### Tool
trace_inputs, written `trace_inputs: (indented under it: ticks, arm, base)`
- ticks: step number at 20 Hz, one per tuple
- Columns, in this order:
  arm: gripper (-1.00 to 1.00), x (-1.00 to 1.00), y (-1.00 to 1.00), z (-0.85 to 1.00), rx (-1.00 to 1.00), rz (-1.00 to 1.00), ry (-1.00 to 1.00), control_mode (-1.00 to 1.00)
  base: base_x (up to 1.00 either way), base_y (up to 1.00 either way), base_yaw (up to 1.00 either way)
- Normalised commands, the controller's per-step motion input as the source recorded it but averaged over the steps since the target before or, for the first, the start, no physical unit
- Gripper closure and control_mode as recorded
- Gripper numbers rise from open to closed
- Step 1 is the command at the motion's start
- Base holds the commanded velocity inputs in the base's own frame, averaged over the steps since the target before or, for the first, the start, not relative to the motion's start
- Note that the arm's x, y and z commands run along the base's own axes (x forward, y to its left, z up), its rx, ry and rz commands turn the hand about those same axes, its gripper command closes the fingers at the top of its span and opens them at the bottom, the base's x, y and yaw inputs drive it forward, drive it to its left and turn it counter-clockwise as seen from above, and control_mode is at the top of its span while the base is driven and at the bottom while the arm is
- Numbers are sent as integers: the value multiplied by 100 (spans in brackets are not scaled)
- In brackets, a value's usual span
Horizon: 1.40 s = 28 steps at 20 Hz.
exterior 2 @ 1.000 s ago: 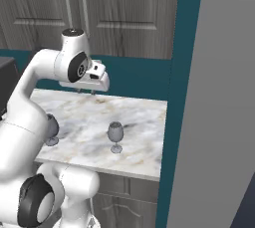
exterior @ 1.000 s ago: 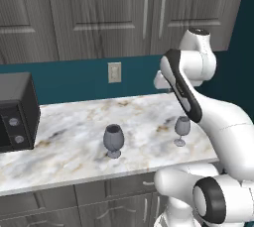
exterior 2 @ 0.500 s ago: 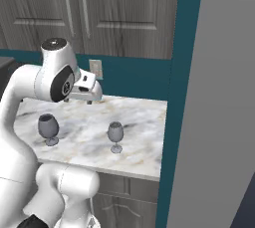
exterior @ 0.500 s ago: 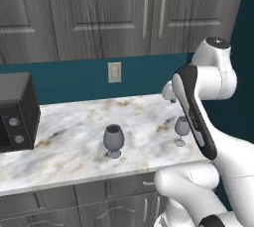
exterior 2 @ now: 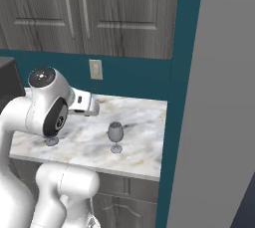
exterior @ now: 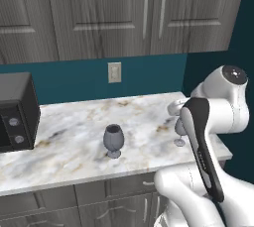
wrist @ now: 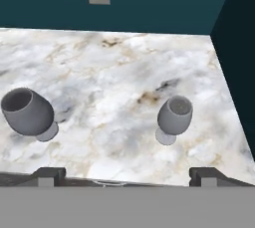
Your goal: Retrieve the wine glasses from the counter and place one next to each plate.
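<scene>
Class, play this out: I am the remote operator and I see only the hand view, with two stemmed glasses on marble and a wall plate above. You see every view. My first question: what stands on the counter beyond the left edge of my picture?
Observer: A black microwave sits at the counter's left end, in the left base view.
Operator: What hangs above that wall?
Observer: Dark grey wood-grain cabinets with metal bar handles.
Operator: Which glass is closer to the arm?
Observer: The narrower glass; in the left base view the arm partly hides it. The wider glass stands further left.
Operator: Is the gripper holding anything?
Observer: No. The gripper is open, and both glasses stand free.
</scene>
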Motion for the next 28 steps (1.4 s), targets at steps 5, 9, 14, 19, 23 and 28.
trace_inputs:
  ticks: [5,9,14,19,23,28]
  arm:
    - [-100,0,-13,-14,0,2,-1,-100]
    - [-100,0,-22,-12,0,2,0,-100]
    - [-100,0,-20,-21,0,1,0,-100]
    - [-100,0,-9,-26,0,-12,0,-100]
    - [-100,0,0,-20,0,-18,0,-100]
    - [-100,0,0,-19,0,-19,0,-100]
  base:
    - [0,0,0]
    - [0,0,0]
    - [0,0,0]
    - [0,0,0]
    - [0,0,0]
    - [0,0,0]
